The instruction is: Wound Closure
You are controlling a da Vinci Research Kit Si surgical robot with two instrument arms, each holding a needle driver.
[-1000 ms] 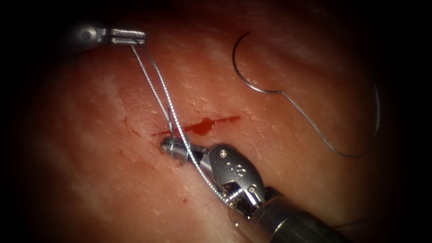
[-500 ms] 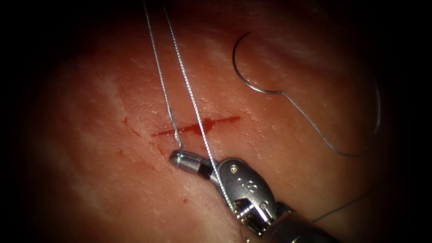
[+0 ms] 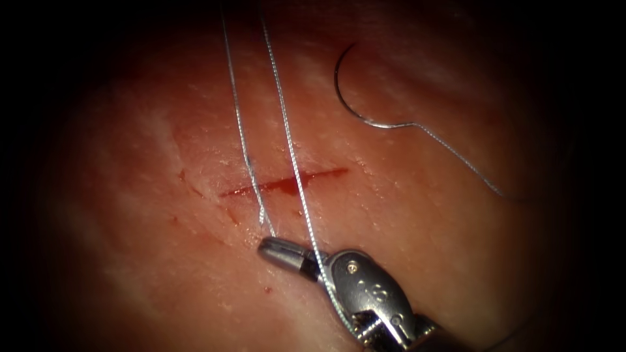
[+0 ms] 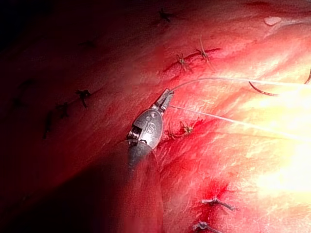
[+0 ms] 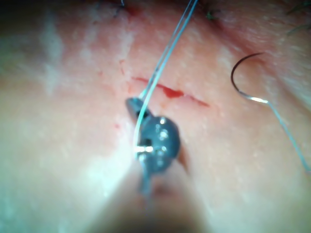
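On the tissue (image 3: 424, 215) lies a short cut (image 3: 287, 184) with red fluid in it. My right tool (image 3: 268, 248) comes in from the lower right, just below the cut, shut on the thread's short end. Two strands of thread (image 3: 287, 130) rise steeply from there, cross the cut and leave the picture upward; one of them lies over the right tool's wrist. The curved needle (image 3: 337, 81) rests free on the tissue, up and to the right of the cut, with its thread trailing away to the right. The right wrist view has the right tool (image 5: 132, 104), the cut (image 5: 170, 92) and the needle (image 5: 233, 77).
In the left wrist view the left tool (image 4: 166, 97) has both strands running from its tip toward the bright side, and the needle (image 4: 262, 91) lies beyond. Several older stitches (image 4: 184, 128) with dark cut ends dot the surrounding tissue.
The left tool has risen out of the endoscope picture, lifting both strands steeper. My right tool has drawn back down and to the right with the thread end. The needle's thread has shifted slightly.
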